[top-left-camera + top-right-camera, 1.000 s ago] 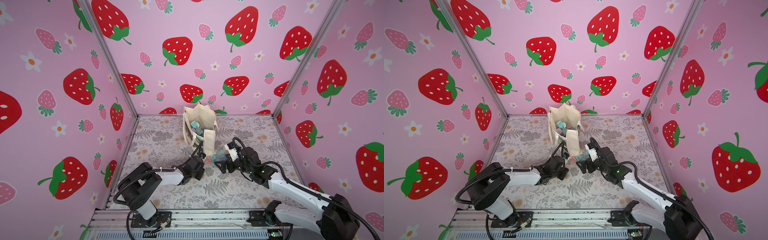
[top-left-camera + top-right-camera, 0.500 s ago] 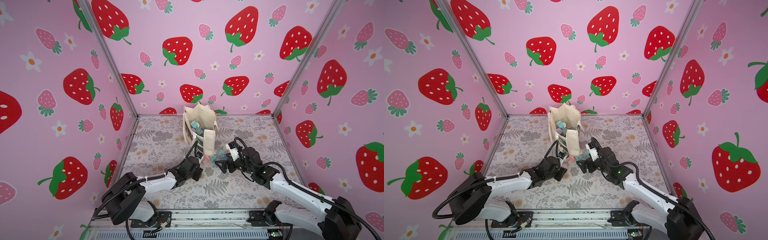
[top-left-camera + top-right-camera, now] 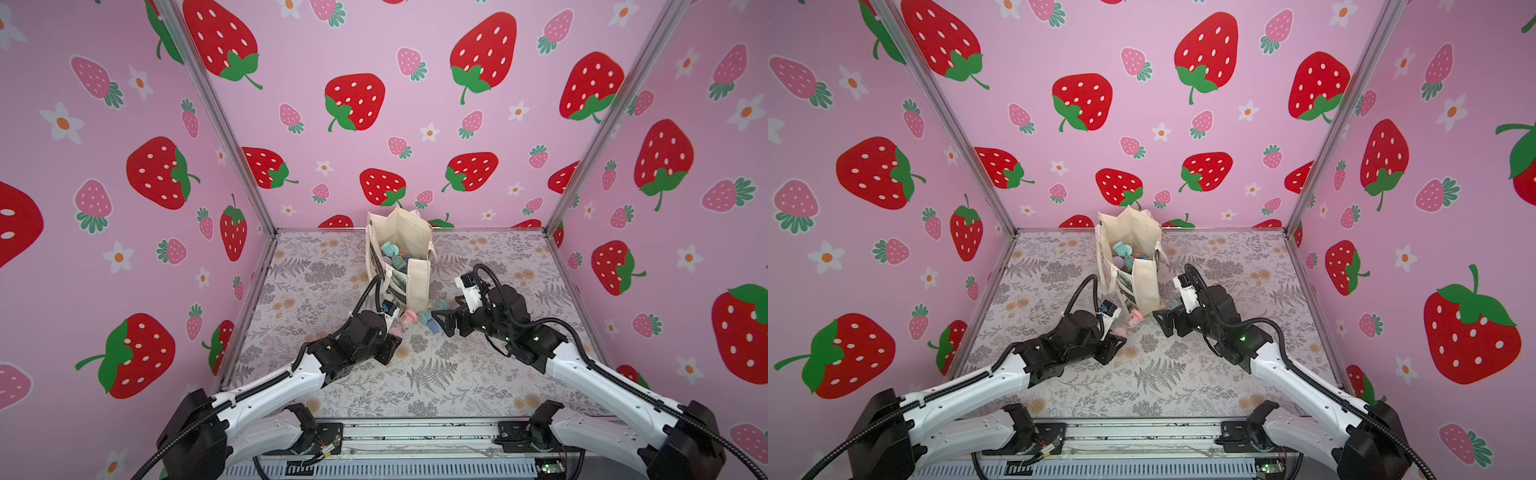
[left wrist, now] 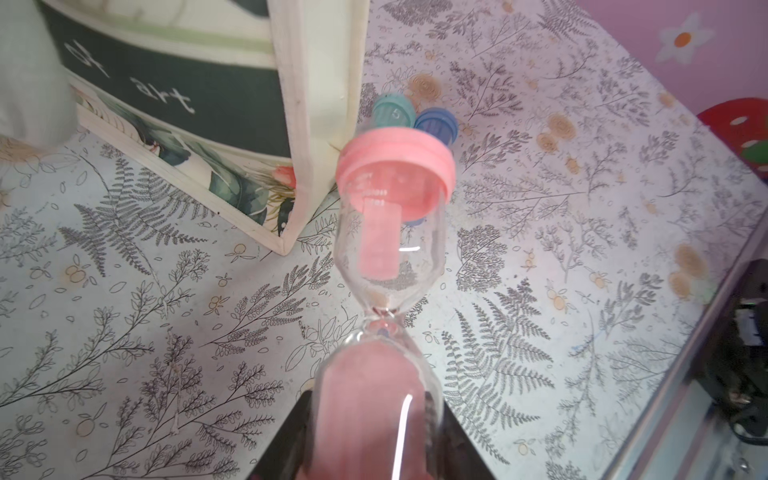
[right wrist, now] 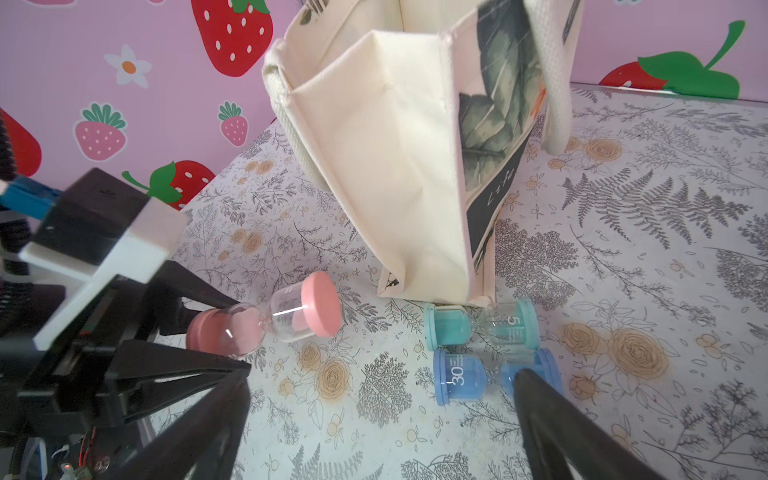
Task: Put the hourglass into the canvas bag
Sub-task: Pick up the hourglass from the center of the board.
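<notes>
Left jaws clamp the hourglass by one end.

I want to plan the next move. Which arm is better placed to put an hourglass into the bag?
Left. The left end effector grips the pink hourglass beside the bag and only has to lift it over the rim. The right end effector is open and empty, near the blue hourglass.

Both top views show you the whole table from high over its near edge. Your wrist cameras sit low and close, sharing the pink hourglass and a near corner of the canvas bag.
</notes>
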{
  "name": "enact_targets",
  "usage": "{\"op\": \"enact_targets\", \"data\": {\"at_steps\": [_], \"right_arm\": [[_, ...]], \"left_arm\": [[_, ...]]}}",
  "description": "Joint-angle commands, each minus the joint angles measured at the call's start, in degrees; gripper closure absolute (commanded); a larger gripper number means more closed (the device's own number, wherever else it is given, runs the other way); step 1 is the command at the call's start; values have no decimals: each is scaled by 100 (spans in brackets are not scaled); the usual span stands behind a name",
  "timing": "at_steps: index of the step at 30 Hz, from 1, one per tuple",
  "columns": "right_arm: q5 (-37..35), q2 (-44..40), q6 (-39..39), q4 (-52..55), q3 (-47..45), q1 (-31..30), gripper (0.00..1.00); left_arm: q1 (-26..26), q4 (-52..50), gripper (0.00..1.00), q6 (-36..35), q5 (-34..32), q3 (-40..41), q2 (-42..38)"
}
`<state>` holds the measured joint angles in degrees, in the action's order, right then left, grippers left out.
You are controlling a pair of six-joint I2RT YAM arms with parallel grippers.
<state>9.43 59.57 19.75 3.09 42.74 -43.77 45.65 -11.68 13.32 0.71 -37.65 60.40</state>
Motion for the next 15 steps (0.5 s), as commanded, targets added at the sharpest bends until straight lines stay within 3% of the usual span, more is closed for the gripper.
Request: {"op": "enact_targets", "data": {"at_steps": [1, 8, 15], "right_arm": [[-193, -185, 85, 298, 264, -23, 1], [-578, -339, 49, 867, 792, -16, 1], [-977, -180, -44, 1273, 1351, 32, 1]], "left_arm": [[5, -677, 60, -23, 191, -682, -341], [-3, -1414, 63, 248, -26, -1866, -388], [-21, -1468, 65, 311, -465, -3087, 78]]}}
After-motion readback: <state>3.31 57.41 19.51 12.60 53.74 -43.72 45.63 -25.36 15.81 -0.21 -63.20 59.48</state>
